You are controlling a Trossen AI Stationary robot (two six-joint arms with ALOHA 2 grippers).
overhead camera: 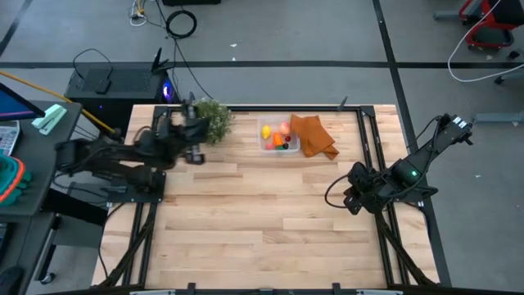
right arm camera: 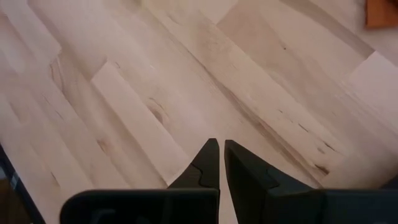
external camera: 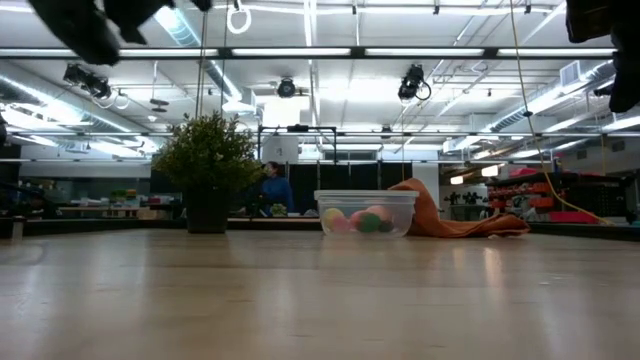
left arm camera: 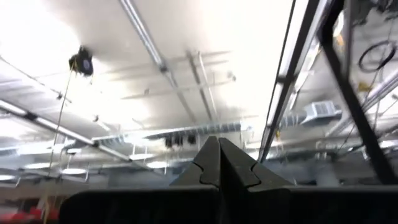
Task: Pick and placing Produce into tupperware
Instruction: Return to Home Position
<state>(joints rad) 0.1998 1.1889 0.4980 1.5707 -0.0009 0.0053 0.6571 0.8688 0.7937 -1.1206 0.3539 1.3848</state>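
Produce (overhead camera: 277,137) all in tupperware (overhead camera: 260,144), far side of table (overhead camera: 246,213), beside orange cloth (overhead camera: 313,135). Left jaws closed, empty, raised by plant (overhead camera: 213,121); right jaws near-closed, empty, over bare wood. You're homing; next, retract left clear of plant.

The tupperware (overhead camera: 280,152), holding produce (overhead camera: 278,135), sits between plant (overhead camera: 213,121) and cloth (overhead camera: 313,136).

- A grey concrete floor (overhead camera: 270,33), crossed by dark lines, is seen around the pale wooden plank table top (overhead camera: 262,213).
- Black coiled cables (overhead camera: 180,23) are laid on that floor.
- A red-framed wheeled chair (overhead camera: 485,20) is parked well beyond the table.
- Long white ceiling light strips (external camera: 330,52) are lit overhead.
- A person in a blue top (external camera: 272,188) is seen far behind.
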